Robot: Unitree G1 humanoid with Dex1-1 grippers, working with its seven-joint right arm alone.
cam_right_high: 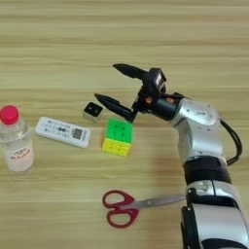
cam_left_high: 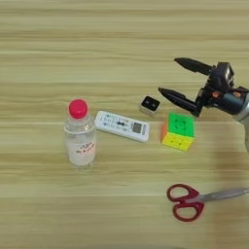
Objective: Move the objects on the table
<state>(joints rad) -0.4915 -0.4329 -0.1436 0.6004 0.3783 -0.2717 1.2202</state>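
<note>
A small clear bottle with a red cap stands upright at the left of the table. To its right lies a slim white remote, then a tiny white block with a black face. A multicoloured puzzle cube, green on top and yellow in front, sits right of the remote. My right gripper hovers open above and behind the cube, fingers spread wide and pointing left, holding nothing. Its lower finger ends just behind the block.
Red-handled scissors lie near the front, blades pointing right. My silver forearm rises from the bottom right edge over the scissors' blades. Bare wood stretches across the back of the table.
</note>
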